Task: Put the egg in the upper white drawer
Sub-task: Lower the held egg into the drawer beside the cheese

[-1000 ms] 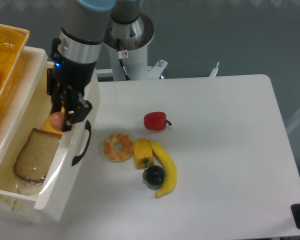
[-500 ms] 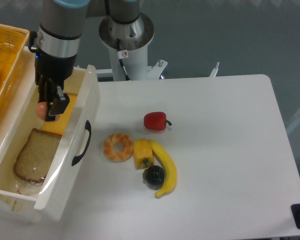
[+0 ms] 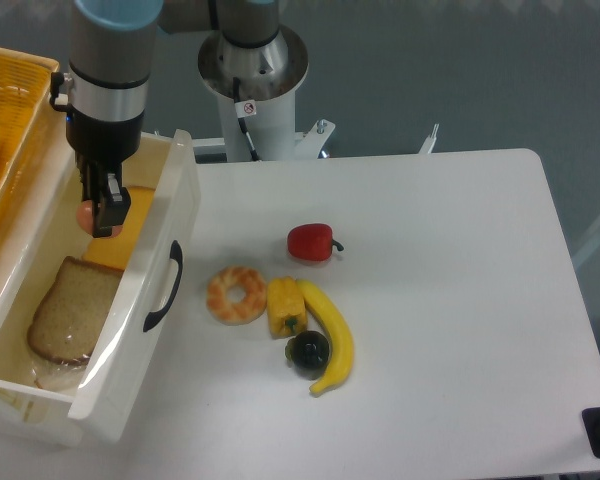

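egg gripped in the pincer, held over the open white drawer | drawer holds a bread slice and a yellow block | basket just beside drawer

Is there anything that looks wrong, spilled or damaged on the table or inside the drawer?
Nothing stands out. The gripper holds the egg over the upper white drawer, where a bread slice lies flat. The foods on the table look intact.
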`<action>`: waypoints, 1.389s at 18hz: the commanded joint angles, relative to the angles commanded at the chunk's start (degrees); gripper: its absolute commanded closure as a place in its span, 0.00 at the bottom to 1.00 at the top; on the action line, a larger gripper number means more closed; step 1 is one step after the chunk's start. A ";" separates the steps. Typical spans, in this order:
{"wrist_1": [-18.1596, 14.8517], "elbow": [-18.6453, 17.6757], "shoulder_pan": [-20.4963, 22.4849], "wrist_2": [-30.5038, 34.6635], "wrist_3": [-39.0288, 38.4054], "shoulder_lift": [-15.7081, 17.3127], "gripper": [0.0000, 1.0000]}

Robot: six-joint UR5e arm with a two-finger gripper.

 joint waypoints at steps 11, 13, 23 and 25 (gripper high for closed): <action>0.00 -0.88 -1.59 0.44 1.41 -1.93 0.79; 0.00 -1.14 -1.67 1.84 1.49 -2.11 0.79; -0.09 -1.23 -2.29 2.82 1.93 -3.25 0.78; -0.09 -1.23 -2.29 2.82 1.93 -3.25 0.78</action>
